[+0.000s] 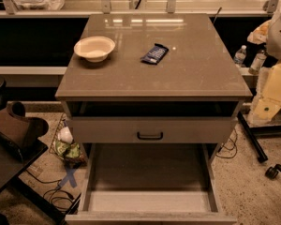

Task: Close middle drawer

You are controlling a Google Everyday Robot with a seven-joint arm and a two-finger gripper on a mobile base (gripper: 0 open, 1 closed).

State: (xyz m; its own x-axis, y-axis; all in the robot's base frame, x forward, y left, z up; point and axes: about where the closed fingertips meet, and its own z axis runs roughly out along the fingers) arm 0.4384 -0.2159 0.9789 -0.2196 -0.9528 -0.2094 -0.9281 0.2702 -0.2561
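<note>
In the middle of the scene stands the desk [196, 74], grey-beige with a glossy top. Under it the middle drawer [150, 201] sticks way out toward the near edge. It's wide and deep, with its pale floor in plain sight. The uppermost drawer [107, 130] above has a small black handle [150, 135]. The pale gripper [18, 129] sits off to the right, well apart from the middle drawer; can't tell if it's spread or closed. Up top there's a white bowl [94, 48] and, to its right, a dark packet [154, 54].

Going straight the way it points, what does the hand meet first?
The hand, at the right edge, seems aimed downward. It would probably first meet the floor right of the desk, though depth is unclear.
</note>
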